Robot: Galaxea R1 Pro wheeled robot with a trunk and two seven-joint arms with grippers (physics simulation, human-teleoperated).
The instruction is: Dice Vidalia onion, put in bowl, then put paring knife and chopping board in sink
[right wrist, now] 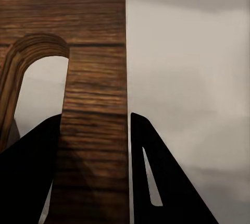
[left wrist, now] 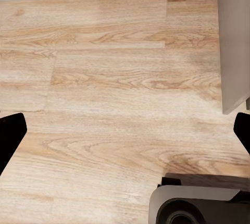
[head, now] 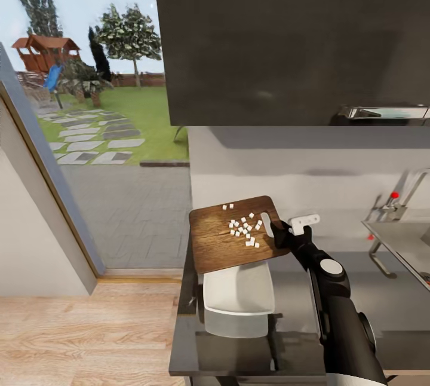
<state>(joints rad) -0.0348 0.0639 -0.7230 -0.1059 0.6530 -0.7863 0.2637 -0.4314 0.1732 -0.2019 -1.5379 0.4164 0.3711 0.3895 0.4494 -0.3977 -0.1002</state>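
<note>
Wooden chopping board, handle end pinched in right hand.

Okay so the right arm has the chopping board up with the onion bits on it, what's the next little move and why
Probably tilt the chopping board a bit more toward the bowl. The right gripper is clamped on the board's handle end, holding it raised above the white bowl with its lower edge over the bowl. The diced onion sits high on the board, near the handle, so it seems to need a steeper slope to slide down.
</note>
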